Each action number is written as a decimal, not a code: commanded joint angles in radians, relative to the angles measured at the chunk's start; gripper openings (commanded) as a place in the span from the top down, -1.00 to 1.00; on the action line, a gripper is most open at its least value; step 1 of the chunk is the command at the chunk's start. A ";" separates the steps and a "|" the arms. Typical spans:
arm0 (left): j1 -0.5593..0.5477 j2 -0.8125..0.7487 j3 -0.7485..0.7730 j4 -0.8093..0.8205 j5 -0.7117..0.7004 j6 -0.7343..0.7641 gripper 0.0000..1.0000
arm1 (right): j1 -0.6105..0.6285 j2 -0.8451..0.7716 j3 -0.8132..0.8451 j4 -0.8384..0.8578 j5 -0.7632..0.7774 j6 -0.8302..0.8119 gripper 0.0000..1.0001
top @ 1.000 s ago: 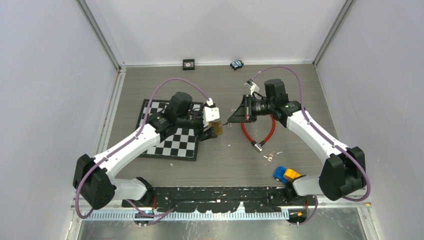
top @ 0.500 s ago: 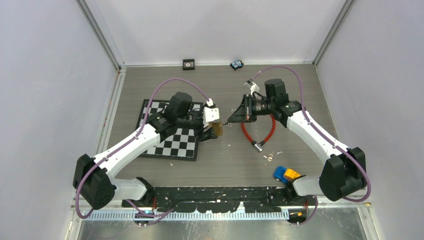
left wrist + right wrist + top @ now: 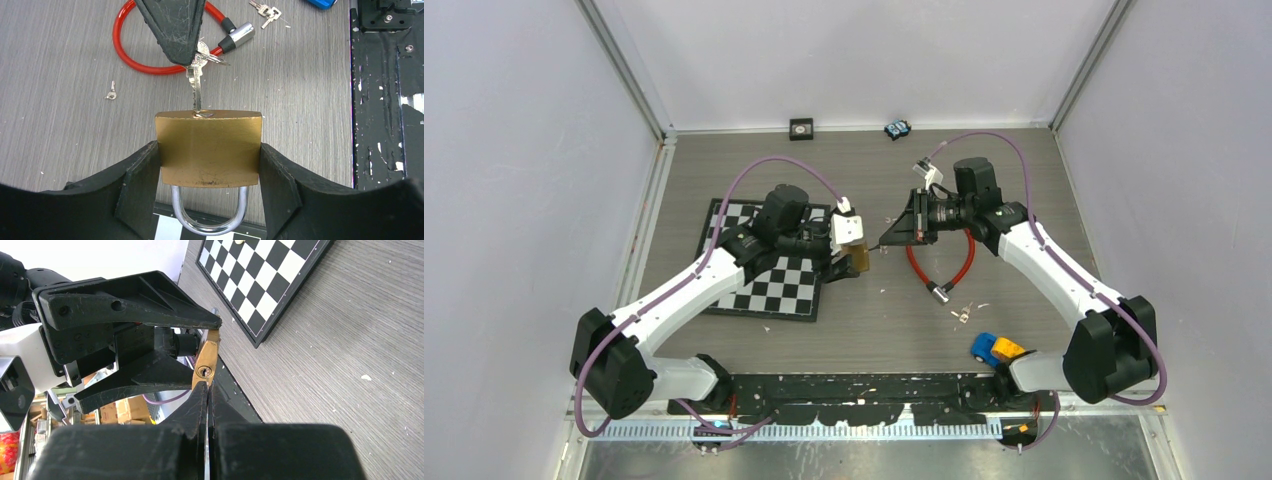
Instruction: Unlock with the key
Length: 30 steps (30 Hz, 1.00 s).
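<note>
movement: nothing has visibly shifted since the earlier frame; both arms hold the same pose, tips nearly meeting.
left pincer (image 3: pixel 209 166): clamped on the two sides of the brass padlock (image 3: pixel 207 147), shackle pointing back toward the wrist, keyhole (image 3: pixel 205 114) facing out past the fingertips.
right pincer (image 3: pixel 183 55): pressed together on the bow of the key (image 3: pixel 196 87), blade sticking out beyond its tips.
key: blade tip meets the keyhole straight ahead of the left pincer; whether it has entered cannot be told.
risk, jam: a blade slightly off the keyway's line would likely bind at the mouth if pushed.
risk, slip: with only the thin bow pinched, a push or turn could twist the key in the right pincer.
risk, lock: hard pressure could shove the padlock back between the left pincer's fingers.
left wrist view: shows the blade broadside, plus a red cable lock (image 3: pixel 131 55) and spare keys (image 3: pixel 265 10) on the table beyond the right pincer.
right wrist view: shows the keyhole face-on just past its own tips, but those fingers hide the blade.
top view: shows both arms, not the contact.
</note>
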 commanded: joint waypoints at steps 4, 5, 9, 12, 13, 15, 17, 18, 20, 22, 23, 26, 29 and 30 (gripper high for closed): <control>0.005 -0.023 0.029 0.100 0.040 -0.006 1.00 | 0.007 -0.041 0.044 0.006 -0.024 -0.021 0.99; 0.005 -0.023 0.030 0.100 0.040 -0.008 1.00 | 0.008 -0.043 0.043 0.005 -0.024 -0.023 0.99; 0.004 -0.021 0.032 0.100 0.036 -0.012 1.00 | 0.012 -0.043 0.035 0.001 -0.018 -0.032 0.99; 0.005 -0.017 0.037 0.100 0.035 -0.018 1.00 | 0.016 -0.041 0.033 0.004 -0.015 -0.034 0.99; 0.004 -0.016 0.038 0.100 0.035 -0.019 1.00 | 0.016 -0.041 0.033 0.004 -0.013 -0.034 0.99; 0.005 -0.016 0.041 0.101 0.035 -0.024 1.00 | 0.018 -0.040 0.031 0.004 -0.010 -0.038 0.99; 0.004 -0.014 0.040 0.100 0.037 -0.025 1.00 | 0.020 -0.038 0.030 0.007 -0.008 -0.037 0.99; 0.004 -0.014 0.038 0.100 0.037 -0.025 1.00 | 0.022 -0.037 0.030 0.009 -0.008 -0.035 0.99; 0.005 -0.012 0.038 0.101 0.038 -0.027 1.00 | 0.026 -0.033 0.031 0.010 -0.006 -0.038 0.99; 0.004 -0.010 0.041 0.101 0.042 -0.028 1.00 | 0.029 -0.030 0.031 0.008 -0.001 -0.038 0.99; 0.005 -0.010 0.042 0.102 0.043 -0.030 1.00 | 0.030 -0.028 0.033 0.011 0.000 -0.038 0.99; 0.004 -0.009 0.042 0.102 0.044 -0.033 1.00 | 0.036 -0.026 0.036 0.009 0.005 -0.043 0.99; 0.005 -0.008 0.041 0.103 0.043 -0.037 1.00 | 0.037 -0.027 0.034 0.007 0.008 -0.048 0.99; 0.004 -0.007 0.043 0.104 0.042 -0.038 1.00 | 0.037 -0.028 0.033 0.005 0.010 -0.051 0.99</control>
